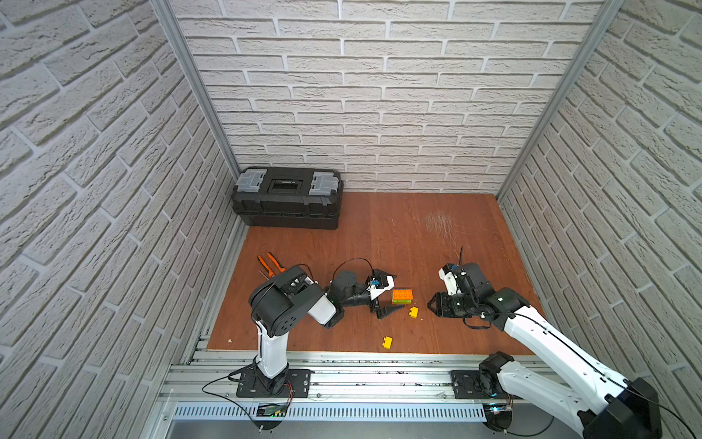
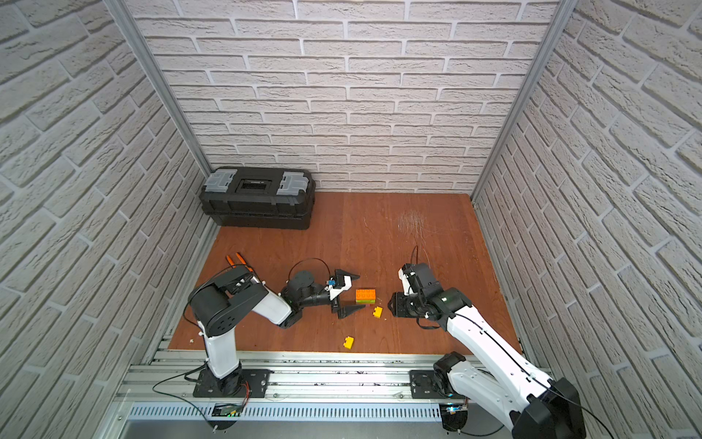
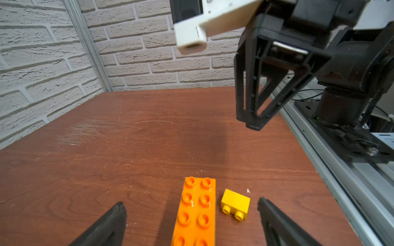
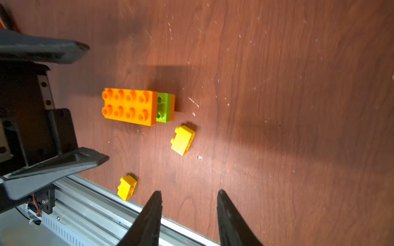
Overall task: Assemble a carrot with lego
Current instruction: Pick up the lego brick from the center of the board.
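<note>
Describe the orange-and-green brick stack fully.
The brick stack looks like glossy plastic: an orange two-by-four on top, studs up, a lime green layer beneath jutting out one end with two studs bare, orange under that. It lies flat on the wooden table by the open left gripper, untouched; a yellow brick lies close beside.

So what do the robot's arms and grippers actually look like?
The left arm and right arm have white shells between rounded black joints, with thin black cables looped alongside. Each wrist carries a white camera mount. The left gripper and right gripper have black, tapering, wedge-shaped fingers with open triangular framing.
</note>
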Robot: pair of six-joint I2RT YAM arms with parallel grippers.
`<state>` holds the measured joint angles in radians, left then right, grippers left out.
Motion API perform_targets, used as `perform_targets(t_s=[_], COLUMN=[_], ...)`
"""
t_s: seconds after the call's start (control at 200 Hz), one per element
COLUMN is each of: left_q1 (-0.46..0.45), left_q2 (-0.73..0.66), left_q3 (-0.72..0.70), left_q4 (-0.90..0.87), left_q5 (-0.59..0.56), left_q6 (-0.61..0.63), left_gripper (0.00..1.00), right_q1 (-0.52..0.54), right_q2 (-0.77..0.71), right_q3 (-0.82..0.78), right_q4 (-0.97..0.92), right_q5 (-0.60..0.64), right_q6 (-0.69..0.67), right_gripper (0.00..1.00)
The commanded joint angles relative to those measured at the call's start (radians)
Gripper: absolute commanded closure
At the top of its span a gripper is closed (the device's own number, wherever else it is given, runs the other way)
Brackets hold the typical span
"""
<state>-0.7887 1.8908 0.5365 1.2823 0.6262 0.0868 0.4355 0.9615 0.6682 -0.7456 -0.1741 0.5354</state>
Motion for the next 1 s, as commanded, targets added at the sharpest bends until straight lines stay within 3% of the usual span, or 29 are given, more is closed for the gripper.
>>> perform_targets(t_s=[0.0, 0.26, 0.38, 0.475, 0.57, 0.64, 0.725, 0.895, 0.995], left_q1=[-0.006, -0.006, 0.002, 0.0, -0.006, -0.006, -0.006, -0.009, -0.013], left_q2=[0.021, 0.079, 0.103, 0.055, -0.037, -0.116, -0.238, -0.542, -0.772], left_q3=[0.025, 0.044, -0.001, -0.047, -0.111, -0.162, -0.219, -0.31, -0.375], left_q4=[-0.01, -0.007, 0.118, 0.119, 0.12, 0.118, 0.072, -0.16, -0.292], left_q5=[0.005, 0.027, -0.01, -0.057, -0.121, -0.179, -0.266, -0.341, -0.406], left_q6=[0.022, 0.019, -0.019, -0.008, 0.015, 0.021, 0.016, -0.022, -0.066], left_gripper=[0.02, 0.02, 0.02, 0.03, 0.02, 0.02, 0.02, 0.02, 0.02], right_q1=[0.04, 0.129, 0.185, 0.222, 0.289, 0.355, 0.44, 0.59, 0.623], right_q2=[0.003, 0.064, 0.089, 0.093, 0.115, 0.151, 0.205, 0.361, 0.468], right_q3=[0.008, 0.05, 0.064, 0.05, 0.058, 0.092, 0.16, 0.339, 0.399], right_q4=[-0.041, -0.08, -0.06, -0.041, -0.066, -0.102, -0.149, -0.22, -0.191], right_q5=[0.035, 0.106, 0.119, 0.118, 0.142, 0.171, 0.199, 0.267, 0.261], right_q6=[0.077, 0.137, 0.154, 0.168, 0.189, 0.228, 0.283, 0.391, 0.407], right_gripper=[0.59, 0.66, 0.67, 0.69, 0.65, 0.45, 0.35, 0.34, 0.42])
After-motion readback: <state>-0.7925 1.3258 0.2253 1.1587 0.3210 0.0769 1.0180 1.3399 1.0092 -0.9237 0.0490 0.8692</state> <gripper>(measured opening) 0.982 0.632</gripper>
